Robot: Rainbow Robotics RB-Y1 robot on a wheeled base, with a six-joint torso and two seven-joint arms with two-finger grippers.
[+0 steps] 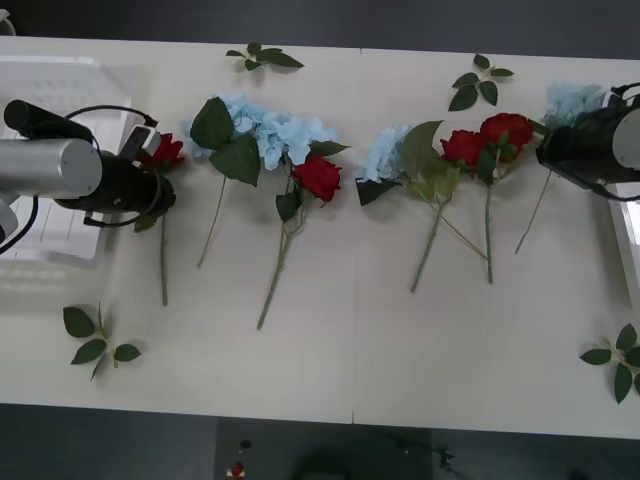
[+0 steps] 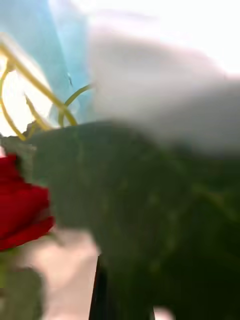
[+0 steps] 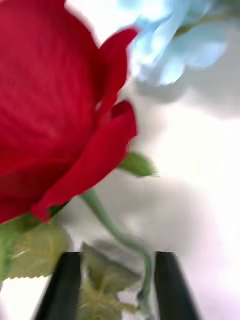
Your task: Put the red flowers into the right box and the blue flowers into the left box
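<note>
The left gripper (image 3: 114, 287), its black fingers (image 3: 62, 285) parted around the thin green stem, straddles the leftmost artificial deep-red rose (image 1: 165, 152) lying on the pale table (image 1: 350, 350) beside the white slatted basket (image 1: 55, 80). This looks like a grasp about to close; the rose then needs carrying across to the plain-rimmed white box (image 1: 628, 240) at the far right. Farther off, the right gripper (image 1: 548, 152) is pressed among leaves by the pale sky-blue flower cluster (image 1: 572, 100); whether it grips, I cannot tell
</note>
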